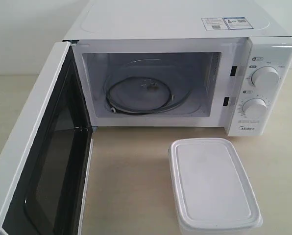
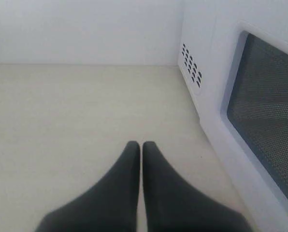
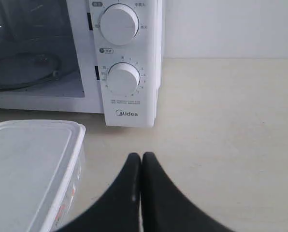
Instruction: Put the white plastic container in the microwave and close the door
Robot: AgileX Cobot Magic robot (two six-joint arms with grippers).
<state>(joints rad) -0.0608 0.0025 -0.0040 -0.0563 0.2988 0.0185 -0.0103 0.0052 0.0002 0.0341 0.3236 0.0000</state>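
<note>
The white plastic container (image 1: 212, 183) lies lidded on the table in front of the microwave (image 1: 185, 29), below its dial panel. The door (image 1: 36, 161) stands swung wide open on the left, its dark window facing inward; a glass turntable (image 1: 146, 95) lies inside the cavity. No gripper shows in the exterior view. My right gripper (image 3: 141, 157) is shut and empty, beside the container (image 3: 28, 169) and apart from it, facing the dials. My left gripper (image 2: 141, 145) is shut and empty over bare table, with the door's outer face (image 2: 267, 111) to one side.
Two round dials (image 1: 264, 77) sit on the microwave's right panel above the Midea logo. Vent holes (image 2: 191, 67) show on the microwave's side wall. A pale wall stands behind the beige table (image 1: 131, 171).
</note>
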